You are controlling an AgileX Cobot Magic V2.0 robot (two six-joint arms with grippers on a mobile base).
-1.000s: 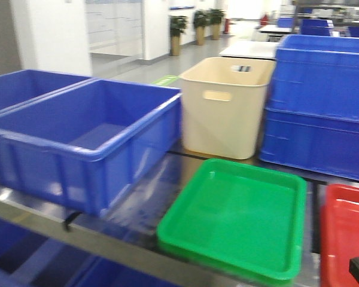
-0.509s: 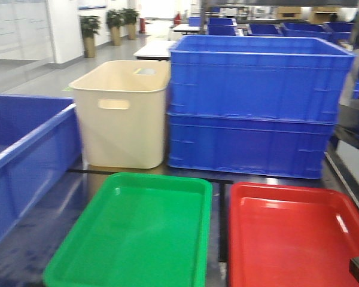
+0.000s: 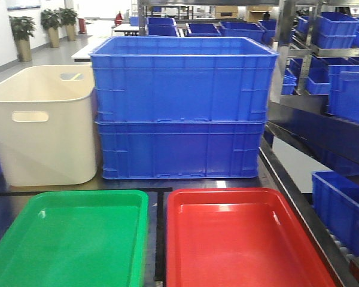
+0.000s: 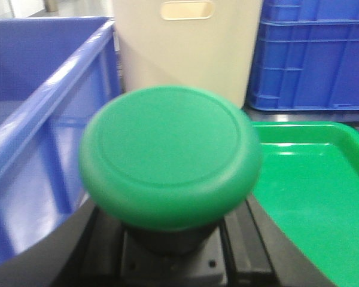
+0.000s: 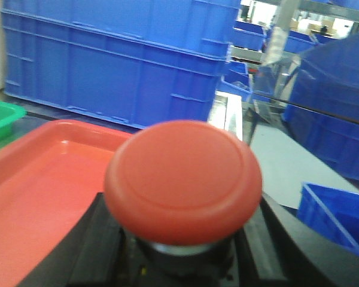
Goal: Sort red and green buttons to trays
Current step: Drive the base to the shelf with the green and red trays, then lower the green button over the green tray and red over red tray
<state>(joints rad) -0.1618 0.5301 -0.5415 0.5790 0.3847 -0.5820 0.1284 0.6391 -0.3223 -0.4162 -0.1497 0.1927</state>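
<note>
Buttons, two. Green button [image 4: 169,152] was pinched in left gripper [image 4: 167,254], held level just left of green tray [image 4: 314,185], facing cream tub [image 4: 185,54]. Red button [image 5: 183,179] was pinched in right gripper [image 5: 182,266] by red tray's [image 5: 42,179] right rim. Trays lay side by side on desk [image 3: 159,239].

Nothing legible is showing in any of the three views: no text, label, brand, number or sign. The cap of the green button [image 4: 170,152] and the cap of the red button [image 5: 182,179] are showing only a plain moulded ring, with no lettering on either.
</note>
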